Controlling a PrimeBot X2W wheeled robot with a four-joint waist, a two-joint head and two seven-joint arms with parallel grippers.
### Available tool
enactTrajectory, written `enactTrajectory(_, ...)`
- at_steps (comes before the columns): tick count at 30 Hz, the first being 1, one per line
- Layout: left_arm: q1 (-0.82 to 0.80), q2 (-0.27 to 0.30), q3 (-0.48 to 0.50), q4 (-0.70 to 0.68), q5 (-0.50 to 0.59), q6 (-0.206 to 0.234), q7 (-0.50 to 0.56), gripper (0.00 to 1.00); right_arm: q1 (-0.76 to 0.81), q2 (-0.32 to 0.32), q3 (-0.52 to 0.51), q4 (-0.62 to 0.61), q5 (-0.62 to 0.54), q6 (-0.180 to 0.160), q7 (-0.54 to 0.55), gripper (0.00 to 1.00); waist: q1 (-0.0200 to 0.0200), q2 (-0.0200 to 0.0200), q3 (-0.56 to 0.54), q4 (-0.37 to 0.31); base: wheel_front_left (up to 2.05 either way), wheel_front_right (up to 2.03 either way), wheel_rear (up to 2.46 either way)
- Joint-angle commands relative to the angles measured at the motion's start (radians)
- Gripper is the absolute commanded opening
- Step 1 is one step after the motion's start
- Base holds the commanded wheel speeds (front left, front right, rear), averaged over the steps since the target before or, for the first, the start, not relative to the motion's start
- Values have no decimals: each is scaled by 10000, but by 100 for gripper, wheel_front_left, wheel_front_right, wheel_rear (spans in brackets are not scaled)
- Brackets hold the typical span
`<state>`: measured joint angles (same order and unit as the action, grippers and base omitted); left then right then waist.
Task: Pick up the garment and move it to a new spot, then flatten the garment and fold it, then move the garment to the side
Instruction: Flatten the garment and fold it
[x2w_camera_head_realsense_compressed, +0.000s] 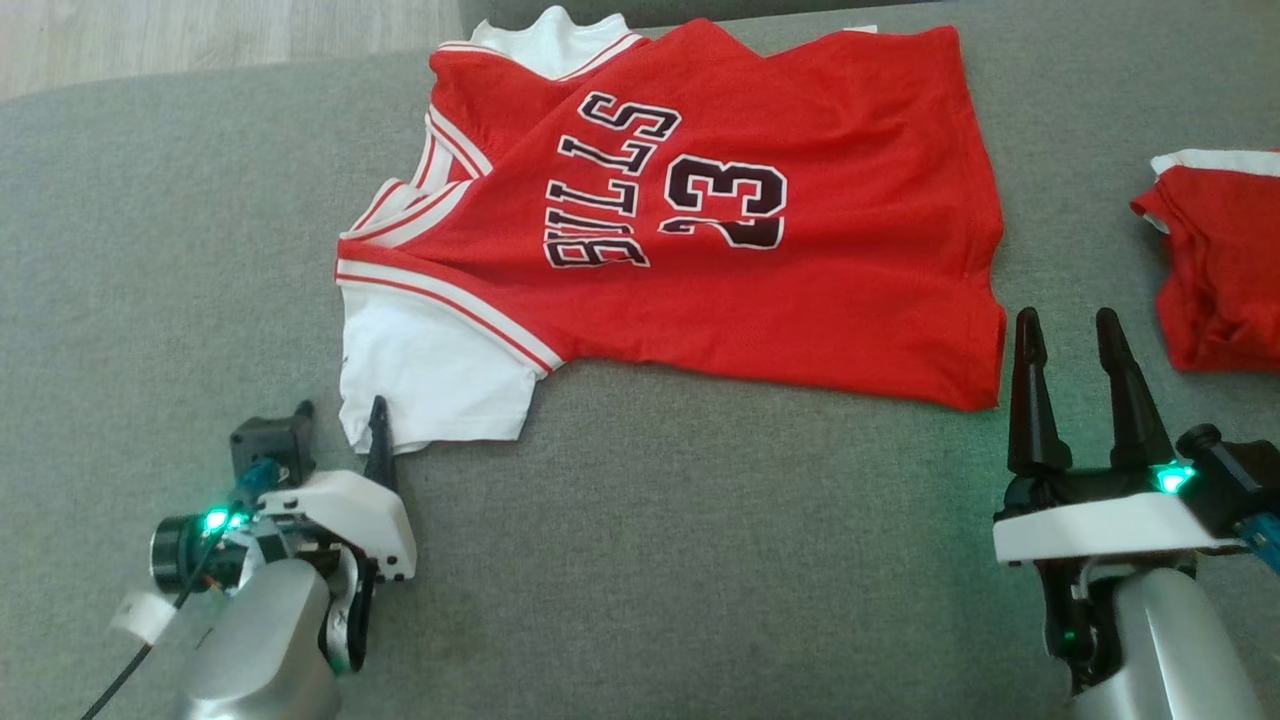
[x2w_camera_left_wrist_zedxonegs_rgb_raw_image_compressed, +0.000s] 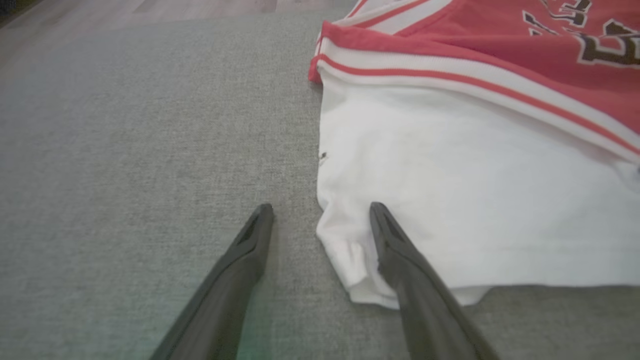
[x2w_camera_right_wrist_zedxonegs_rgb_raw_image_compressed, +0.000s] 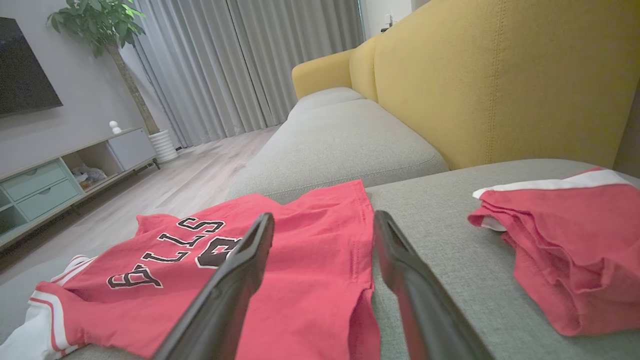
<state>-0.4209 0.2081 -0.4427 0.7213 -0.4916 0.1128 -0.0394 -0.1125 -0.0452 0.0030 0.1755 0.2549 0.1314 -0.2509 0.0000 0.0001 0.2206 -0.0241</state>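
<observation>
The garment (x2w_camera_head_realsense_compressed: 800, 290) is a red jersey with dark lettering, the number 23 and white sleeves, spread out on the grey sofa seat (x2w_camera_head_realsense_compressed: 650, 560). My left gripper (x2w_camera_head_realsense_compressed: 340, 408) is open at the near corner of the white sleeve (x2w_camera_left_wrist_zedxonegs_rgb_raw_image_compressed: 450, 200). In the left wrist view, the left gripper (x2w_camera_left_wrist_zedxonegs_rgb_raw_image_compressed: 320, 207) has one finger over the sleeve and the other on bare seat, with the sleeve's edge between them. My right gripper (x2w_camera_head_realsense_compressed: 1068, 318) is open just right of the jersey's near hem corner, holding nothing. In the right wrist view, the right gripper (x2w_camera_right_wrist_zedxonegs_rgb_raw_image_compressed: 324, 216) points along the hem edge of the garment (x2w_camera_right_wrist_zedxonegs_rgb_raw_image_compressed: 310, 280).
A second red garment (x2w_camera_head_realsense_compressed: 1220, 260) lies bunched at the right edge of the seat, and appears as the red bundle (x2w_camera_right_wrist_zedxonegs_rgb_raw_image_compressed: 565, 250) next to the yellow sofa back (x2w_camera_right_wrist_zedxonegs_rgb_raw_image_compressed: 475, 75). Wooden floor (x2w_camera_head_realsense_compressed: 150, 40) lies beyond the seat's far left edge. A low cabinet (x2w_camera_right_wrist_zedxonegs_rgb_raw_image_compressed: 50, 180) stands across the room.
</observation>
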Motion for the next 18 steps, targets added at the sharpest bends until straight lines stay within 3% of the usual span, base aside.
enactTrajectory(1,117,51,60,-11,55,-135,248,85,-269,-51,257,-261,-12,-7,-108,100,0,-1,-17,-5,0,0,0)
enactTrajectory(2,132,52,27,-4,37,-181,311,71,-271,-51,264,-252,-6,-7,-108,100,0,-1,-32,-13,0,0,0)
enactTrajectory(3,155,46,-13,-2,18,-238,369,4,-273,-51,274,-240,-1,-7,-108,100,0,-1,-49,-22,0,0,0)
enactTrajectory(4,182,31,-24,-8,-28,-284,415,0,-274,-51,284,-226,5,-7,-108,100,0,-1,-76,-31,0,0,0)
enactTrajectory(9,266,92,119,-189,-149,-210,115,0,-192,-51,295,1,-5,-7,-108,100,0,-1,-310,-72,0,0,0)
enactTrajectory(16,271,93,492,-1206,-227,-71,-1329,0,-44,-51,159,1081,-337,-7,97,100,0,-1,-738,-41,0,0,0)
enactTrajectory(18,263,89,630,-1880,-191,-13,-1787,0,-106,-51,4,1554,-911,-7,299,100,0,-1,-791,8,0,0,0)
